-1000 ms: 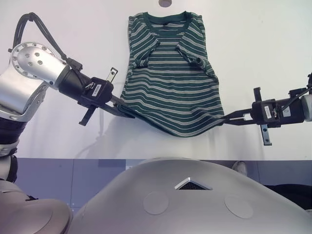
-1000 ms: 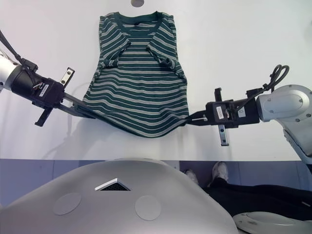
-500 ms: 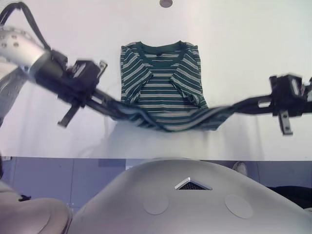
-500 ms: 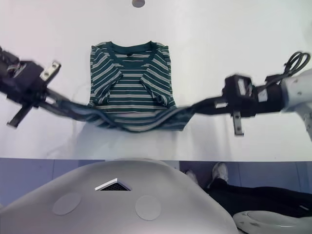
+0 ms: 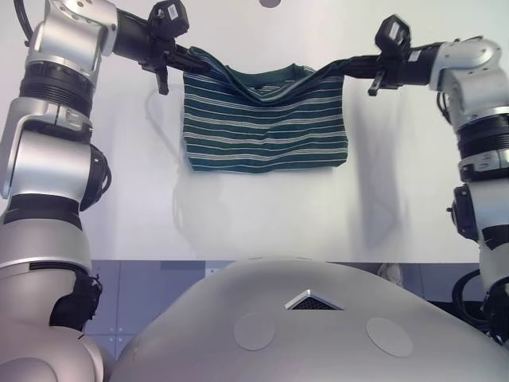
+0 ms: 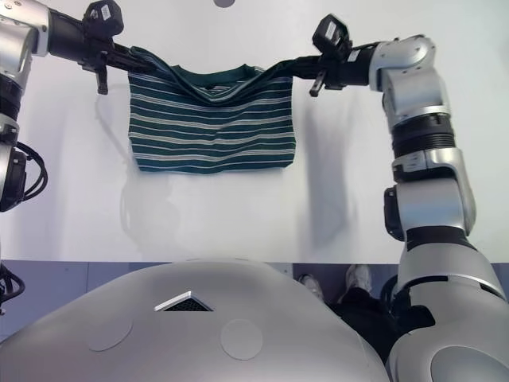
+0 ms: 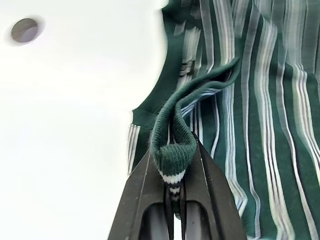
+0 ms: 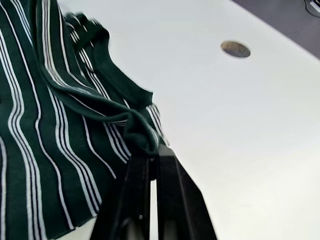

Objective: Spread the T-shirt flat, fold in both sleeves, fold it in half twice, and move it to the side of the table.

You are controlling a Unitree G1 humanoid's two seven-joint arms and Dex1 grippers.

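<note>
Both arms are holding raised and stretched far forward, wrists pointing inward toward each other, with the left gripper (image 5: 188, 57) and the right gripper (image 5: 347, 64) each clamping an upper corner of the T-shirt (image 5: 262, 127) (fabric is bunching between the fingertips).

The T-shirt (image 5: 266, 127) lies on the table (image 5: 262, 215) in the upper middle of the head frame, its folded edge on the lower side. The left gripper (image 5: 193, 62) sits at the shirt's upper left corner and the right gripper (image 5: 343, 65) at its upper right corner. Each pinches a bunch of cloth between its fingers. Between them the held edge sags across the top of the shirt, over the collar. A round hole (image 5: 270, 3) in the table sits at the top centre of the frame, just behind the shirt. The table's near edge runs across the frame below the shirt, well apart from it.
</note>
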